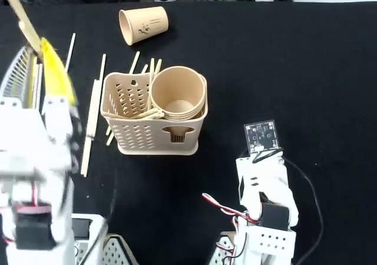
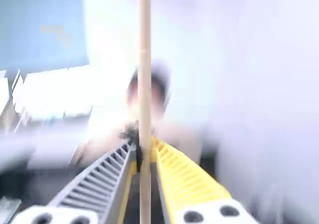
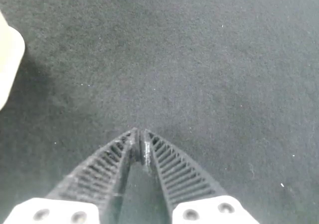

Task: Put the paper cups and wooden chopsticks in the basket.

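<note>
Loose cup: tan paper cup (image 1: 143,25) lying on its side, beyond the beige perforated plastic basket (image 1: 141,136) on the side away from the arms, apart from it.
Stacked cups: nested tan paper cups (image 1: 178,91) upright inside the basket, at the end nearer the right arm.
Basket chopsticks: pale wooden chopsticks (image 1: 143,70) in the basket, leaning out over its far rim.
Loose chopsticks: pale wooden sticks (image 1: 92,121) flat on the cloth, just beside the basket on the left arm's side.
Held chopsticks: two wooden chopsticks together, clamped between the fingers and projecting past the tips.
Left gripper (image 2: 143,147): closed on the held chopsticks, raised, beside the basket on the left arm's side.
Right gripper (image 3: 139,137): jaws pressed together, nothing held, over bare cloth on the basket's right-arm side.
Surface: black cloth (image 1: 283,70).
</note>
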### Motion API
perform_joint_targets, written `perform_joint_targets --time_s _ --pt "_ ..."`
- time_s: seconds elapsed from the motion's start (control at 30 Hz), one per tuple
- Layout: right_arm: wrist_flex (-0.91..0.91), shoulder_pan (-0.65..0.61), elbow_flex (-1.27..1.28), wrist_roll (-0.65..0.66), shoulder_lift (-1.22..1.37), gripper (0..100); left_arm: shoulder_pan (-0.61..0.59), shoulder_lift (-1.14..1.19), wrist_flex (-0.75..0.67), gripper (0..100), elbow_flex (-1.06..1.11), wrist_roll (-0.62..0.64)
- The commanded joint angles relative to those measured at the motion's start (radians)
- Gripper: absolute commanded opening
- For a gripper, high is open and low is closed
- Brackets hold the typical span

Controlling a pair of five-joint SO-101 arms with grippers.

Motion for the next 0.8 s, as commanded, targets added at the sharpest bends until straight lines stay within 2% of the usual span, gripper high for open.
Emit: perform_joint_targets --time_s 0.0,0.1,0.23,0.53,0.7,0.77 --pt "0.003 -0.015 -0.004 0.0 -0.051 1.2 0.143 -0.092 -0.201 3 0.105 0.025" --pt "0.003 -0.015 -0.004 0.0 -0.051 1.2 0.205 -0.092 -0.206 3 0.15 0.08" --pt "0.003 -0.015 -0.004 0.0 -0.051 1.2 0.208 -0.054 -0.204 3 0.197 0.189" --pt "0.003 -0.015 -0.004 0.0 -0.051 1.2 0.202 0.135 -0.193 3 0.254 0.253" --pt "0.003 -0.015 -0.004 0.0 -0.051 1.2 0.202 0.15 0.068 21 0.166 0.29" --pt "0.003 -0.015 -0.004 0.0 -0.051 1.2 0.176 0.15 0.175 22 0.097 0.325"
